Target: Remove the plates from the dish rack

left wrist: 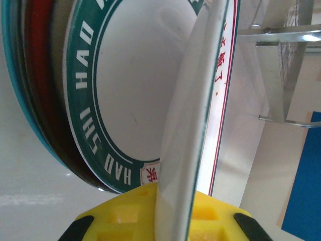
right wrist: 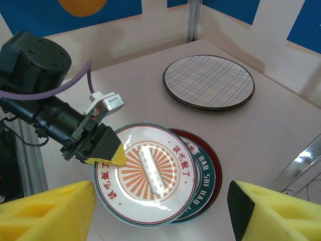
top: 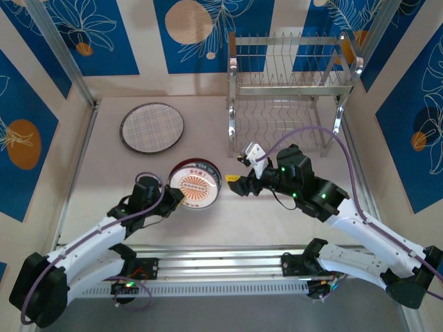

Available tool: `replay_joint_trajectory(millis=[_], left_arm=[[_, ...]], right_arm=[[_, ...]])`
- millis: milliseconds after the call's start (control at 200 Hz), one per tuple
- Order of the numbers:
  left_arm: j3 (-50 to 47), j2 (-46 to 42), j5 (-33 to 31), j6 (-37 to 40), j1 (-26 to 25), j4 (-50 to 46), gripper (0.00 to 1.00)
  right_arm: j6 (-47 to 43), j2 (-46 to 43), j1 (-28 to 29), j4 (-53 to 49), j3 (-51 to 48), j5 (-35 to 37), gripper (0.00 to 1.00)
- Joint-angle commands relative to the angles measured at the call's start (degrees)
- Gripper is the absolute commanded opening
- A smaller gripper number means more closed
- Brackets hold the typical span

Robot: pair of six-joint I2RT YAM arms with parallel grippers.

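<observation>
Red sunburst plate (right wrist: 150, 173) is tilted up off the green-rimmed plate (right wrist: 209, 170), the left tool (right wrist: 111, 153) pinching its rim at frame left; the right tool (top: 242, 167) is hanging wide.

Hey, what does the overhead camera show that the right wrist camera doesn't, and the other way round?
Overhead: the dish rack with its whole slotted upper tier, no plates in it. Right wrist: the readable lettering on the green plate under the sunburst plate. Both: the plaid plate, and the left end effector shut on the sunburst plate's rim.
</observation>
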Motion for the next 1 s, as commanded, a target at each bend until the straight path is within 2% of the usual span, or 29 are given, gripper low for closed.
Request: replay_joint_trajectory(millis=[0,510,605,695,995], left_arm=[[-0.04,1.62,-1.07,-0.38,0.66,6.43,0.0],[0.05,8.4,0.43,-1.04,2.25,10.73,0.0],[0.05,8.79,0.69,-1.0,2.43,10.65,0.04],[-0.04,8.8,0.73,-1.05,2.42,10.47,0.12],[0.52,7.84,0.97,-0.89,2.55,8.14,0.3]], right_arm=[[0.53,-1.04,0.48,-0.52,0.63,0.98,0.71],[1.8,-1.21,0.59,-0.41,0.29,-0.47,0.71],[2.07,-1.05,0.57,-0.22,0.24,-0.56,0.71],[1.95,-0.94,0.6,-0.21,0.28,-0.47,0.71],[2.43,-0.93,0.54,-0.74,0.59,0.15,0.71]])
